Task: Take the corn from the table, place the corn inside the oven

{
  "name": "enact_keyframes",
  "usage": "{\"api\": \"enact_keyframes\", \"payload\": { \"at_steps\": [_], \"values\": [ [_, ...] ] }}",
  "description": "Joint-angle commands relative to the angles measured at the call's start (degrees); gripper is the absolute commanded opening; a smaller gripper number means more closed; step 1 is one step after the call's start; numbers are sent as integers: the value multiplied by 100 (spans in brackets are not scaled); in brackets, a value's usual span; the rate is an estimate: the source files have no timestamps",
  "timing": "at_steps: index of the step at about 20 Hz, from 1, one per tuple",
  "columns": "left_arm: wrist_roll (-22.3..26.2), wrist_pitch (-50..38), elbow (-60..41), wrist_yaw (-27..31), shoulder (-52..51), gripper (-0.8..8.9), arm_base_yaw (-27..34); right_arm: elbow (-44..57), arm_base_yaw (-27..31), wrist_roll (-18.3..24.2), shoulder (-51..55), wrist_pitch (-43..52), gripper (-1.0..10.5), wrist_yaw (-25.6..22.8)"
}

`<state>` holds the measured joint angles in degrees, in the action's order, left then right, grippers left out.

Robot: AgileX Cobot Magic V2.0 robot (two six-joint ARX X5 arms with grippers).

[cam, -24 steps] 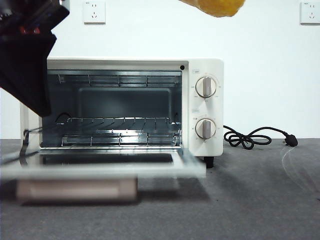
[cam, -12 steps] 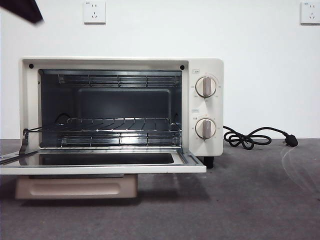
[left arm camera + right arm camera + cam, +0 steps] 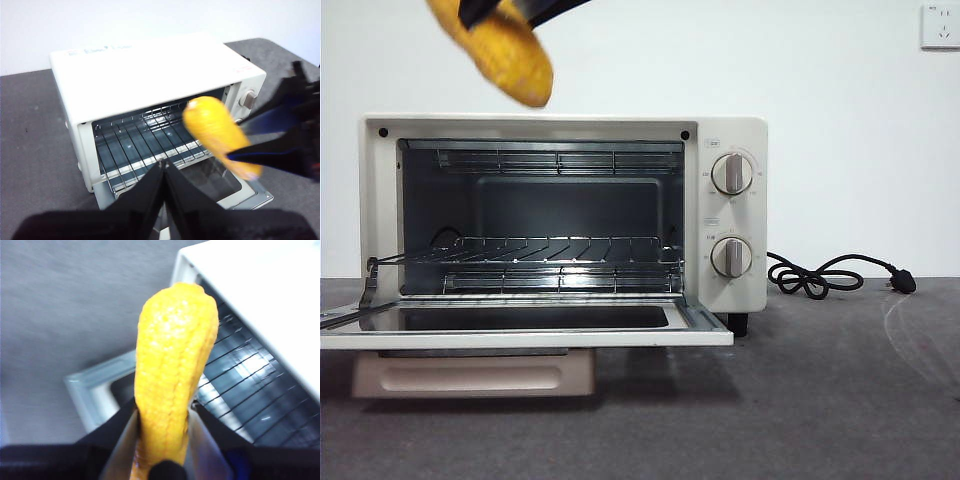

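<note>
The corn (image 3: 505, 55), a glossy yellow cob, hangs tilted above the oven's (image 3: 725, 135) top left, in front of it. My right gripper (image 3: 515, 10) is shut on its upper end, and only the black jaw tips show at the picture's top. In the right wrist view the corn (image 3: 172, 365) sticks out from between the jaws of the right gripper (image 3: 162, 415), over the lowered door. The left gripper (image 3: 164, 169) is shut on nothing and hovers higher up in front of the oven, seeing the corn (image 3: 217, 132) and the wire rack (image 3: 145, 142).
The oven door (image 3: 520, 337) lies fully down, with its beige handle underneath. The wire rack (image 3: 560, 245) spans the cavity. A black power cord (image 3: 820, 275) lies on the dark grey table (image 3: 820, 410) to the oven's right. A wall socket (image 3: 940, 25) is at the top right.
The dark arm at the oven's left rose out of the front view and the door settled flat. The corn left the top edge, then came back lower and further left.
</note>
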<state>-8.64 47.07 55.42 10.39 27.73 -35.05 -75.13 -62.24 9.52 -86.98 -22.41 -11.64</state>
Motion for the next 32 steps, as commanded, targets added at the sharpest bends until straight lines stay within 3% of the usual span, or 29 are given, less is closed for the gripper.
{"api": "enact_keyframes", "payload": {
  "at_steps": [1,11,16,19,27,32],
  "values": [
    [-39,-11,-4,17,-70,-6,-15,-225,-20,975,-485,70,-12,-450],
    [-31,46,-4,39,-72,-6,-15,-273,-15,2577,-1687,979,-12,-1521],
    [-9,48,-4,192,-72,-5,-15,-273,13,3456,-2190,1770,-13,-2483],
    [-9,48,-4,190,-72,-5,-15,-273,74,3825,-2433,2094,-12,-2616],
    [37,48,-4,192,-63,-6,-15,-273,321,3864,-2776,2459,-12,-2848],
    [120,46,-4,195,-48,-6,-15,-273,385,3853,-2804,2413,8,-2697]
  ]
}}
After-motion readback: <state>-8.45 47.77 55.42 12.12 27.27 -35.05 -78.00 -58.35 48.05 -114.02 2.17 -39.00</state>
